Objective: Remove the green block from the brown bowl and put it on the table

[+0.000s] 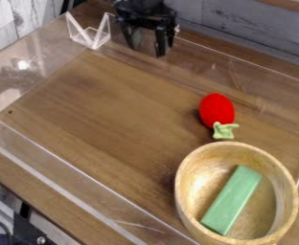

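Observation:
The green block (233,201) lies flat inside the brown bowl (190,182) at the front right of the table (101,115), slanted from lower left to upper right. My gripper (151,44) hangs at the far back of the table, well away from the bowl. Its dark fingers point down with a gap between them, open and holding nothing.
A red strawberry-like toy with a green stem (217,110) lies just behind the bowl. Low clear plastic walls (62,182) edge the tabletop, with a folded clear piece (88,31) at the back left beside the gripper.

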Tool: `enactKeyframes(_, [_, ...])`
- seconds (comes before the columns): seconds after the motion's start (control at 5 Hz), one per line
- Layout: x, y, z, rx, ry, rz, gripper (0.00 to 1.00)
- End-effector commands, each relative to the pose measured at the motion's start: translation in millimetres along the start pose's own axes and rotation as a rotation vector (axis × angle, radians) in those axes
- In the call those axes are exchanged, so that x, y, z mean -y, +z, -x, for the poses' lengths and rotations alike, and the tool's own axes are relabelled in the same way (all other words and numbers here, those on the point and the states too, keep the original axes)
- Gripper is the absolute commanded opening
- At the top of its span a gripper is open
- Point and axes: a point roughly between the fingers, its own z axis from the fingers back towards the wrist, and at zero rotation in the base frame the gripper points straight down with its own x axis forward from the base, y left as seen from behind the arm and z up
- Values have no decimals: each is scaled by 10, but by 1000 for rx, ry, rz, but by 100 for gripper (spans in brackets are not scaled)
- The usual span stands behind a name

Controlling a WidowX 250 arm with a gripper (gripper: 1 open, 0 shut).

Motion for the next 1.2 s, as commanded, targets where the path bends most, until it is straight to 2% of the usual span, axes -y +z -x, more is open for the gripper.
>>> enactKeyframes(0.0, [24, 158, -112, 70, 28, -23, 100])
enactKeyframes(0.2, [55, 146, -72, 78, 72, -30, 0])
enactKeyframes(0.4, [67, 163, 10, 75, 57, -20, 0])
enactKeyframes(0.6, [170, 253, 274, 60, 56, -5, 0])
enactKeyframes(0.8, [383, 244, 366, 60, 112, -21, 100])
enactKeyframes(1.0, [718, 290, 422, 64, 171, -31, 100])
